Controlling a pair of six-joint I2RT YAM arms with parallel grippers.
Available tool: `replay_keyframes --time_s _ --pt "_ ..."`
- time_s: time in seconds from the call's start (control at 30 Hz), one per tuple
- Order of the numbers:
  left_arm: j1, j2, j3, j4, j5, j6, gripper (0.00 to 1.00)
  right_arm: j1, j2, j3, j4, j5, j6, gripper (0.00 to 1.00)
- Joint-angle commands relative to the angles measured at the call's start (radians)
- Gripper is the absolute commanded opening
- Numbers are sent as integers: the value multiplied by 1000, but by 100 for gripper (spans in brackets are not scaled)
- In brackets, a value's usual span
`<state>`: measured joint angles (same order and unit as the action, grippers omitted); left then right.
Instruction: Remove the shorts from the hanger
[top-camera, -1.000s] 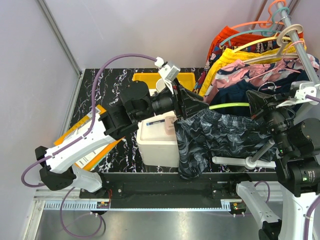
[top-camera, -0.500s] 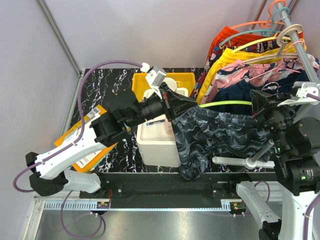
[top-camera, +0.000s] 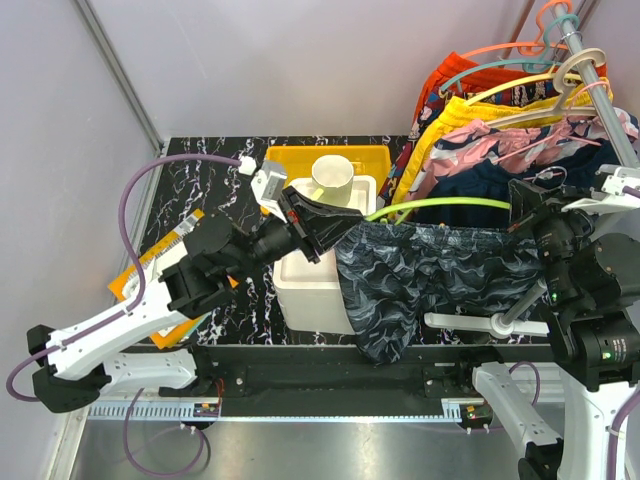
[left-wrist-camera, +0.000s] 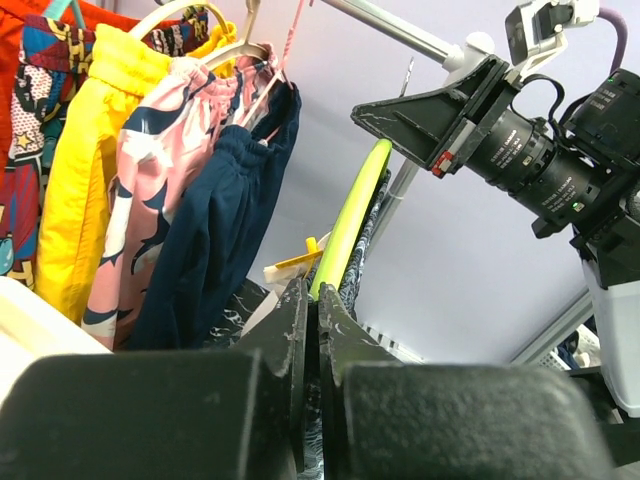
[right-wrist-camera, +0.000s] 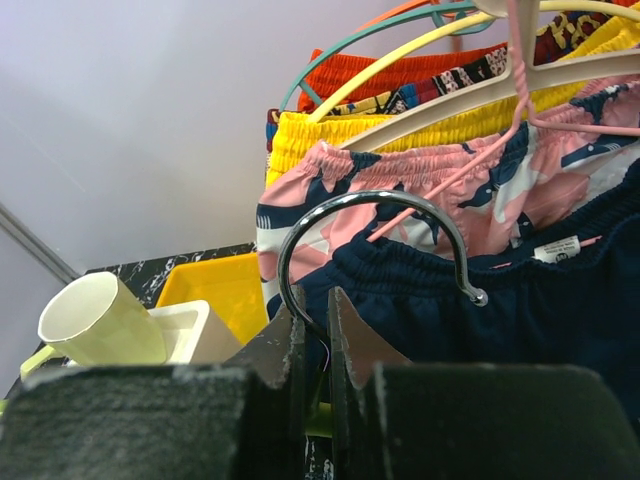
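Observation:
The charcoal marbled shorts (top-camera: 430, 272) hang on a lime green hanger (top-camera: 440, 205) stretched between my two grippers. My left gripper (top-camera: 342, 228) is shut on the left end of their waistband. In the left wrist view the closed gripper (left-wrist-camera: 317, 305) sits just below the green hanger (left-wrist-camera: 350, 215) with marbled cloth (left-wrist-camera: 368, 235) beside it. My right gripper (top-camera: 522, 208) is shut on the neck of the hanger's metal hook (right-wrist-camera: 372, 212), right gripper (right-wrist-camera: 318, 318). The plain navy shorts (top-camera: 470, 185) hang on the rack behind (right-wrist-camera: 500, 310).
A rail (top-camera: 592, 62) at the right carries several hangers with a yellow pair (top-camera: 470, 112) and a pink floral pair (top-camera: 535, 145). A white box (top-camera: 308, 292) with a pale mug (top-camera: 333, 176) on it, a yellow bin, and an orange booklet (top-camera: 150, 272) are on the black marbled table.
My left arm has moved left with the waistband, stretching the marbled shorts leftward along the hanger. The mug and bin are now uncovered. The right gripper has moved slightly right.

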<state>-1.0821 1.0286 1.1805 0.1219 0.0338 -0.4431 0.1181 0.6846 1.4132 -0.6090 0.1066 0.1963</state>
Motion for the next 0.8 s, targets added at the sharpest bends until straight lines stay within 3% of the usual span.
replay_keyframes --time_s 0.0,0.3,0.5,0.77 --pt "2 -68 -28 64 -64 26 0 -11 -3 29 86 217 5 0" --pt "2 -137 -120 105 -87 41 0 -11 1 38 64 308 35 0" --pt "2 -38 -76 162 -13 9 0 -12 -3 61 66 162 101 0" --pt "2 109 -10 271 57 -61 0 -11 -34 89 35 18 466 0"
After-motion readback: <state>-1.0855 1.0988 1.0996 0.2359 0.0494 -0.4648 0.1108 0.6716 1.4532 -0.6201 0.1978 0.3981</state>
